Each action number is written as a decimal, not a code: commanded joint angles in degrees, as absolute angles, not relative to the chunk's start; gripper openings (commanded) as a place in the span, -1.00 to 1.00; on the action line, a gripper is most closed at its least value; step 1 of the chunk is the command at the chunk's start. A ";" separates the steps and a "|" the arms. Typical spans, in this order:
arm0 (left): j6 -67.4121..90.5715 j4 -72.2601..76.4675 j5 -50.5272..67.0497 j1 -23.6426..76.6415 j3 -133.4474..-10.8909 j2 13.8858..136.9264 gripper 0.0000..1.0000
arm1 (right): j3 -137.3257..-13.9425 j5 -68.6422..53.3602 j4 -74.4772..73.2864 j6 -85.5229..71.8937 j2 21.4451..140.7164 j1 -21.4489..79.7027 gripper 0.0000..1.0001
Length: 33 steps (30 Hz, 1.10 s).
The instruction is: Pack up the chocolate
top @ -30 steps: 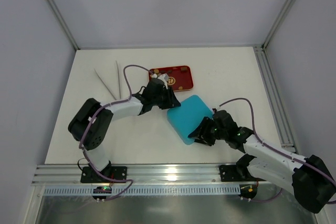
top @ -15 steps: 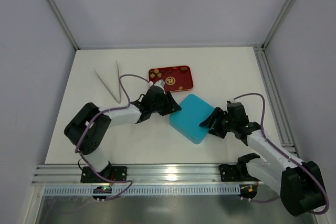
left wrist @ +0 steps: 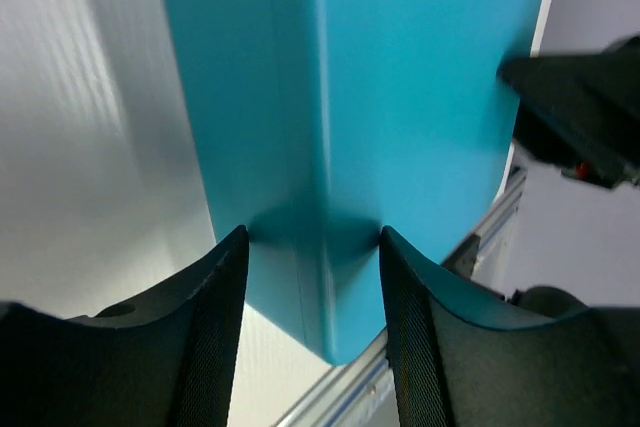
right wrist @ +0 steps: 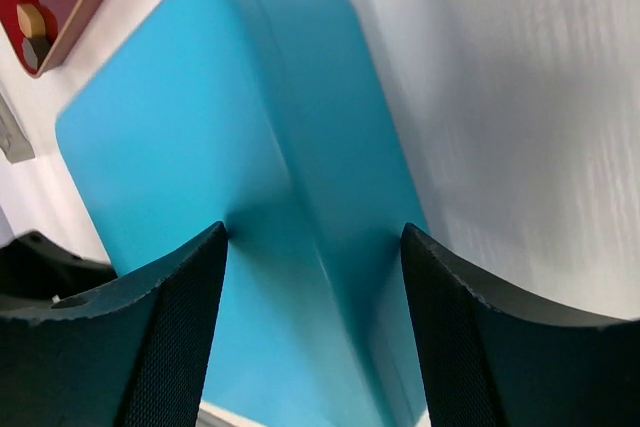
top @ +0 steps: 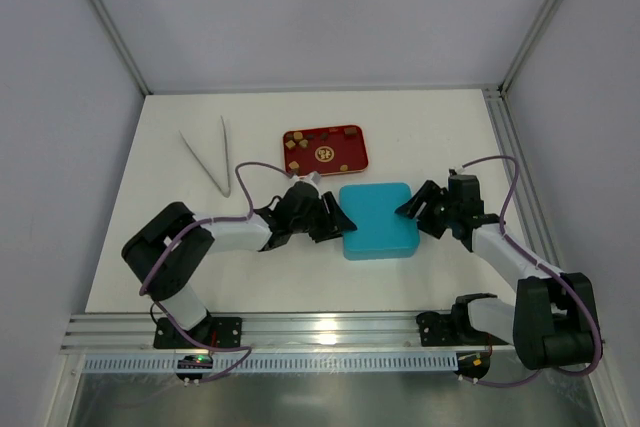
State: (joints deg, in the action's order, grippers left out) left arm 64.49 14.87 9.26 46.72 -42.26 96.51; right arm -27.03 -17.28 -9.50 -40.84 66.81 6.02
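The left gripper [top: 328, 219] and right gripper [top: 415, 209], both part open around its edges, flanked the blue box [top: 378, 219]; uneven pushing risked skewing it.

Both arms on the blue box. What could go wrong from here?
1. Left gripper and right gripper meet the box only at fingertips over rounded edges; it may slip or twist.
2. They're at opposite ends, so uneven motion could skew it.
3. The tray with chocolate lies just behind; a swing might hit it.
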 commanded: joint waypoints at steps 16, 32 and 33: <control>63.63 -5.09 12.83 50.45 -35.86 99.41 -0.22 | -24.78 -17.58 -12.91 -35.60 71.47 6.86 0.33; 51.16 -21.09 9.76 41.93 -47.09 88.33 0.03 | -31.72 -15.29 -20.82 -33.14 65.48 6.86 0.47; 50.02 -22.40 9.76 41.40 -47.81 87.37 0.04 | -32.51 -15.03 -22.05 -32.96 64.52 6.86 0.50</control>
